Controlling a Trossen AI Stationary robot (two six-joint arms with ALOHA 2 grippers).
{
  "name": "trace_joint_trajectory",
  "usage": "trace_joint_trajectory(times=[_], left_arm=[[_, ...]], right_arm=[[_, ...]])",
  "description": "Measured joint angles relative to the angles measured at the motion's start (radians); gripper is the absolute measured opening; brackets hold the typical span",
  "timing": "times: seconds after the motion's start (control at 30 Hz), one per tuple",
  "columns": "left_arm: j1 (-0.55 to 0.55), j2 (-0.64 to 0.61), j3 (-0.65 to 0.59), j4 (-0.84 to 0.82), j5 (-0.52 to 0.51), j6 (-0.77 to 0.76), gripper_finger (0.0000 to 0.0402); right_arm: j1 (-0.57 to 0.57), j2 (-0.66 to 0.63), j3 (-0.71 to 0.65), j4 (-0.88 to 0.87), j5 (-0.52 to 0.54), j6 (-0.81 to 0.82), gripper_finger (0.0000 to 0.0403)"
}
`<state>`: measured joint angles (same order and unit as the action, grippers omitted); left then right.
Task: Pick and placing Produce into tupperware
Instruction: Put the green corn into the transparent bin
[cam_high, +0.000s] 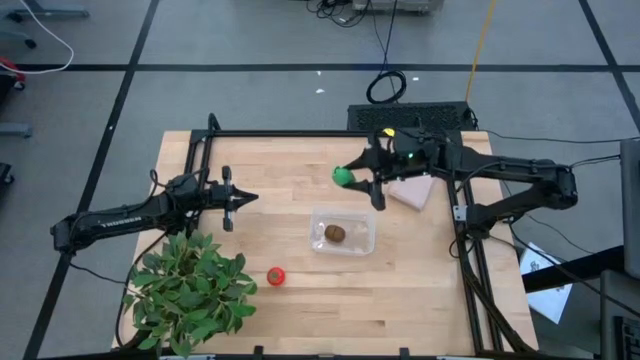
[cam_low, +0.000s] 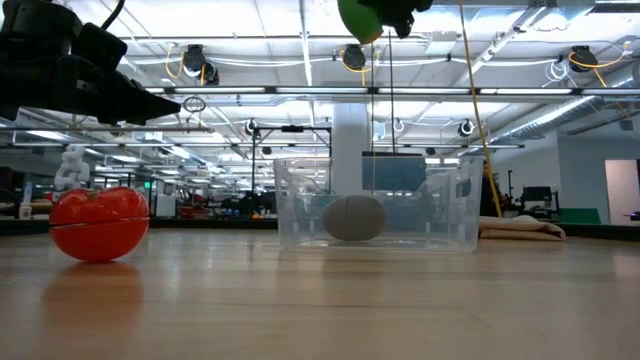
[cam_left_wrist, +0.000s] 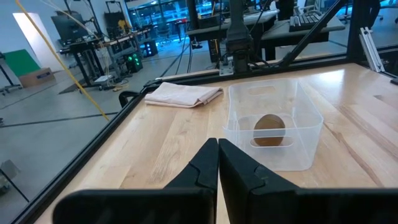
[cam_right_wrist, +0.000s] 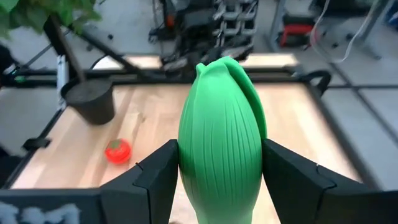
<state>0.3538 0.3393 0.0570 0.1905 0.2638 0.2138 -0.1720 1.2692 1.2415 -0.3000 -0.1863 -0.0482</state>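
My right gripper is shut on the bright green oblong produce, high over the table just beyond the far side of the clear tupperware. In the low view the green piece hangs well above the tupperware. A fuzzy brown kiwi lies on the tupperware's floor. The red tomato rests on the table nearer the front, left of the tupperware. My left gripper waits shut at the table's left, holding nothing. My right gripper pinches the green produce by its two opposite long sides between its two fingers. The fingers reach in from the table's right, almost level, and lie along the piece. Its ribbed tip juts out past them toward the left. It is lifted clear of everything.
A leafy potted plant fills the near left corner. A pinkish-tan folded cloth lies on the table under my right arm, right of the tupperware. Black frame rails run along the table's far, left and right edges.
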Motion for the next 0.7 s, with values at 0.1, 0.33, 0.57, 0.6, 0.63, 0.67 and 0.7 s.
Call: trace_joint_trajectory(times=[0.1, 0.33, 0.57, 0.6, 0.63, 0.67, 0.7], left_arm=[[0.000, 0.000, 0.000, 0.001, 0.000, -0.001, 0.0017], [0.000, 0.000, 0.000, 0.001, 0.000, -0.006, 0.0017], [0.000, 0.000, 0.000, 0.001, 0.000, -0.006, 0.0017], [0.000, 0.000, 0.000, 0.000, 0.000, -0.006, 0.0017], [0.000, 0.000, 0.000, 0.000, 0.000, -0.006, 0.0017], [0.000, 0.000, 0.000, 0.000, 0.000, -0.006, 0.0017], [0.000, 0.000, 0.000, 0.000, 0.000, -0.005, 0.0017]], right_arm=[[0.045, 0.033, 0.000, -0.023, 0.009, 0.014, 0.0201], [0.078, 0.078, 0.000, -0.056, 0.035, 0.037, 0.0201], [0.083, 0.099, -0.016, -0.082, 0.038, 0.057, 0.0201], [0.083, 0.099, -0.030, -0.090, 0.039, 0.064, 0.0201], [0.083, 0.099, -0.044, -0.097, 0.041, 0.069, 0.0201], [0.083, 0.099, -0.058, -0.094, 0.041, 0.072, 0.0201], [0.083, 0.098, -0.072, -0.093, 0.041, 0.078, 0.0201]])
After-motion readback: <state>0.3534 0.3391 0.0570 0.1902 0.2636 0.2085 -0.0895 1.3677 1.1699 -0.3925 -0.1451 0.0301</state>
